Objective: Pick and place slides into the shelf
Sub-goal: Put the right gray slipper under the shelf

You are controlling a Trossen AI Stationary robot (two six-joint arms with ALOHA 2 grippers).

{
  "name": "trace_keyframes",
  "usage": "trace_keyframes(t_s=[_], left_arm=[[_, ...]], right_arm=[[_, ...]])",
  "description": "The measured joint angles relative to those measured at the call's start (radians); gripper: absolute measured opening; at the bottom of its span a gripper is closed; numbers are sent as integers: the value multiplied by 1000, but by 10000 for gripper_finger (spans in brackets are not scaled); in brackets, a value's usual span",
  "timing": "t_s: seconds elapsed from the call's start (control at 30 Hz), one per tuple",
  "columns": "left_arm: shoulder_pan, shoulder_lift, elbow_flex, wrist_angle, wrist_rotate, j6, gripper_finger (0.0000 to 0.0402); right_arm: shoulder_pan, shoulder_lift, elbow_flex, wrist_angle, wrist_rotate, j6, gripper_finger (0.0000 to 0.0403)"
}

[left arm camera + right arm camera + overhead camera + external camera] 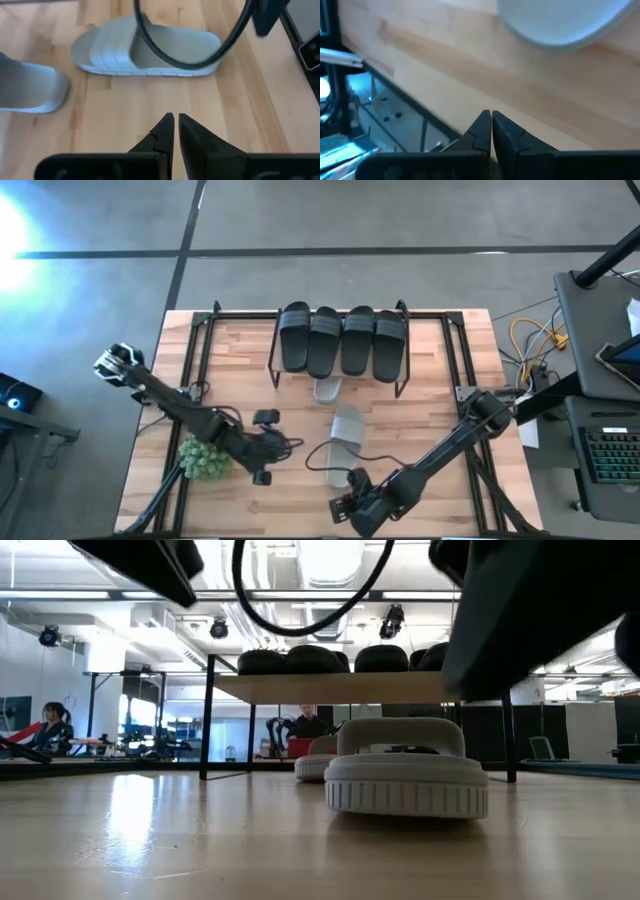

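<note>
Four black slides (342,340) sit side by side on top of the shelf (276,358), toes all one way, so the top board looks full; one grey slide (328,389) pokes out from under the shelf, I think it belongs on the low level; the other grey slide (346,437) lies out on the counter (440,400), near both arms, likely next to be picked up; the left end effector (175,119) is pinched closed and holds nothing, just beside a small green plant (205,458); the right end effector (491,116) is closed and empty too, at the counter's near edge
</note>
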Motion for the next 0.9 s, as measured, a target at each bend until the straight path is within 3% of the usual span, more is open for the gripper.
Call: trace_keyframes(t_s=[0.23,0.57,0.73,0.9], left_arm=[[-27,-69,-2,-55,-18,-3,12],[-45,-66,-27,-70,-16,-5,12],[-58,-66,-46,-69,-15,-50,12],[-72,-64,-49,-63,-15,-58,12]], right_arm=[[-20,36,0,-56,121,40,8],[-118,48,3,-240,129,3,8],[-136,43,-1,-346,230,36,8],[-165,39,-1,-513,237,59,8]])
